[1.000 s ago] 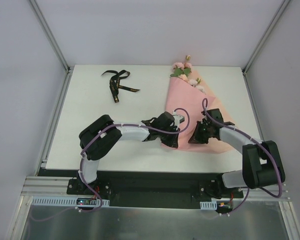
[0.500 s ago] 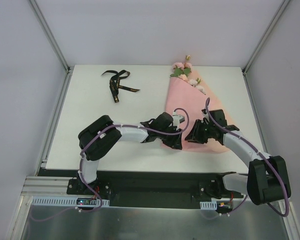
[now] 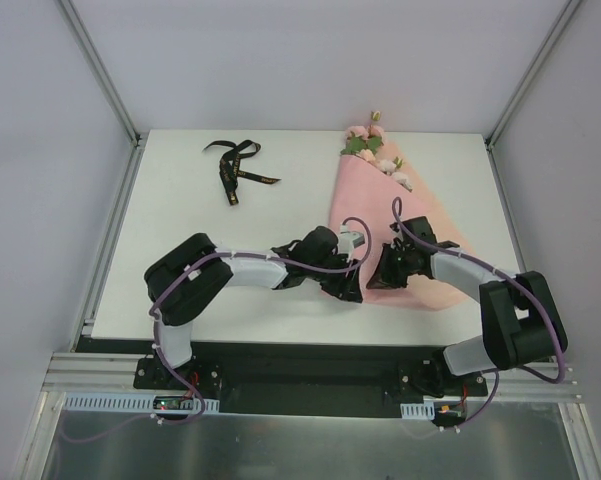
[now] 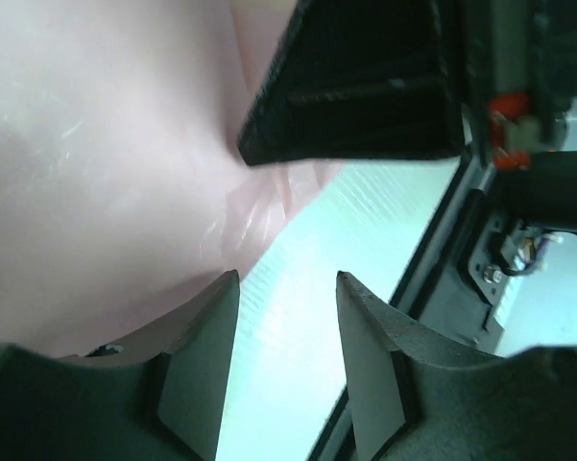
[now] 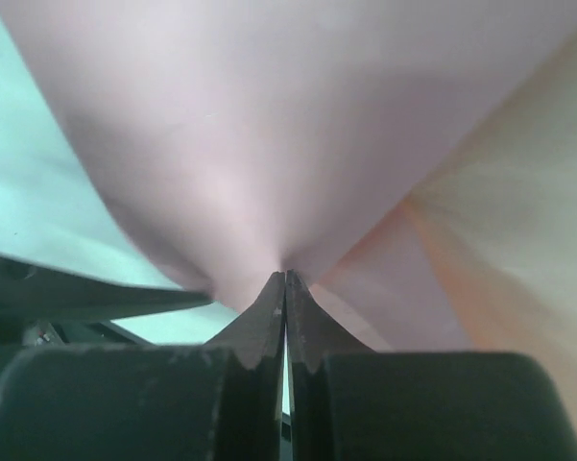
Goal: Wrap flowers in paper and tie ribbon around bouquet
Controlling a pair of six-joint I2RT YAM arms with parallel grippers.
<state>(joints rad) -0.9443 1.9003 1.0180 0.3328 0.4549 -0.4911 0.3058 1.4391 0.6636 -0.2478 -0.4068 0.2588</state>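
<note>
Pink paper [image 3: 420, 215] was mid-wrap, the right claw [image 5: 285, 280] pinched shut on its near edge, the left claw [image 4: 286, 280] partly open and empty, probably needing a fresh grip to fold.

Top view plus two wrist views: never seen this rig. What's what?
Two robot arms bolted to a table. The wide picture looks down from above and behind: left arm, right arm. The other two come from a camera on each wrist, looking along the jaws. On the table lie pink paper with flowers poking out its far end, and a black ribbon at the far left. The right jaws are shut on a pinch of paper; the left jaws stand open at the paper's edge, holding nothing.
</note>
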